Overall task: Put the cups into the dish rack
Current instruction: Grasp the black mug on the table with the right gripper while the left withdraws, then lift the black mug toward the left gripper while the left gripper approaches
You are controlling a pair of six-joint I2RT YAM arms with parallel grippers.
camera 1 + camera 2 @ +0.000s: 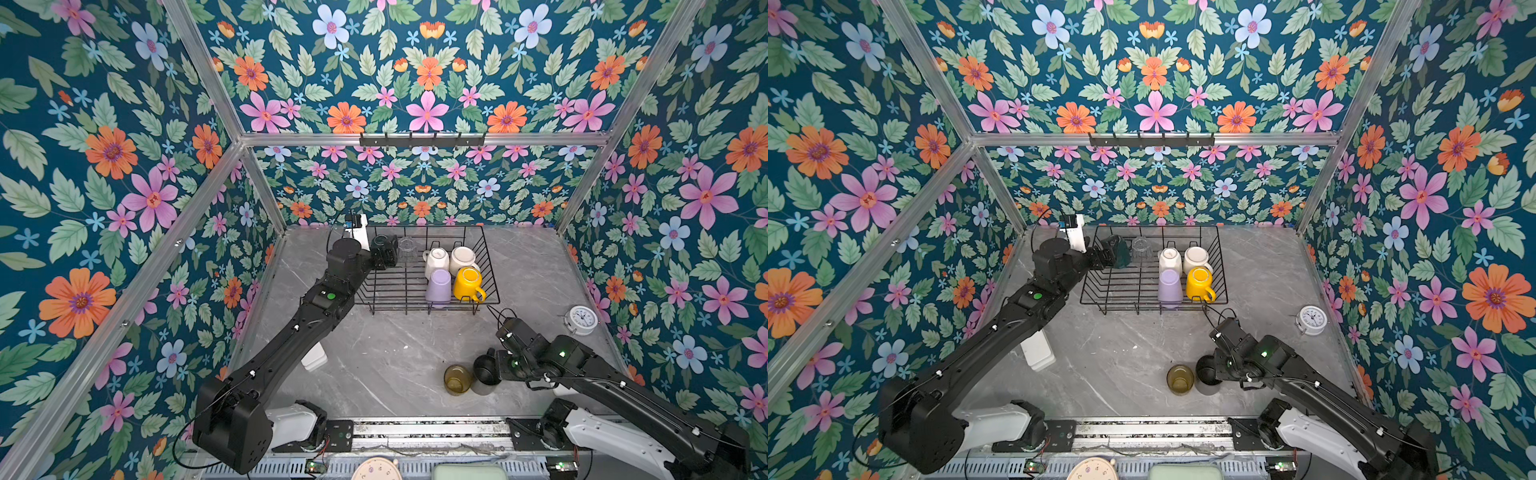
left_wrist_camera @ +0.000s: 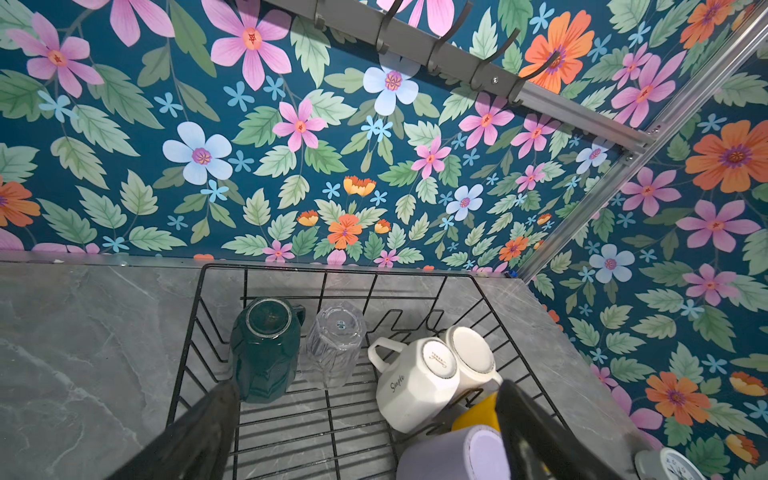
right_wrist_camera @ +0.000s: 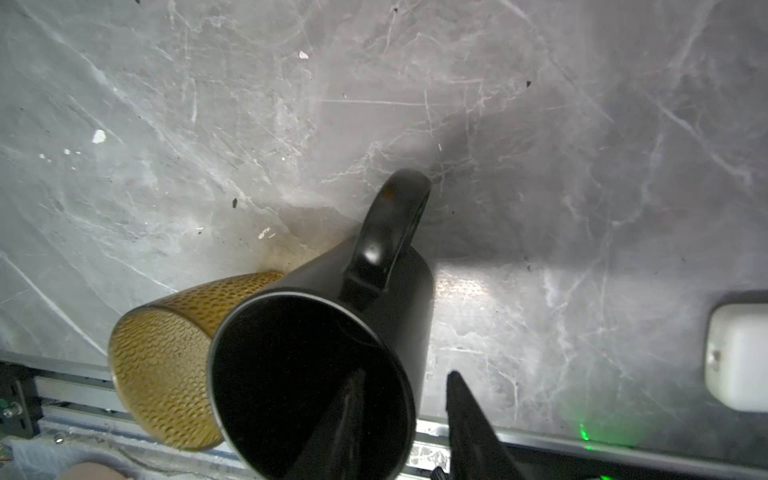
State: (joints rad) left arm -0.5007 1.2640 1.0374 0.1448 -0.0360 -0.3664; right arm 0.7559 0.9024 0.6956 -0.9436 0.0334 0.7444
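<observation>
My right pincer had one finger down inside the black mug and one outside, with the mug's wall between them. I could not tell if they had pinched it tight. That was my first worry. A thin, shiny wall is not much to hold, and I thought the mug could slip or swing down when lifted.

The mug stood upright near the front edge of the bench. The amber glass stood right beside it, so close that they looked to be touching. If the mug dragged sideways going up, it could knock the glass over. A round glass could then roll off the edge.

Well apart, at the back, was the rack. Its right side was full, with a yellow mug, a lilac cup and two white mugs. The free room was in the middle. My left pincer hung there, fingers wide apart and holding nothing, near the green mug and the clear glass. If it did not move away, the two arms could bump. The mug could also catch on the rack's wire side.
</observation>
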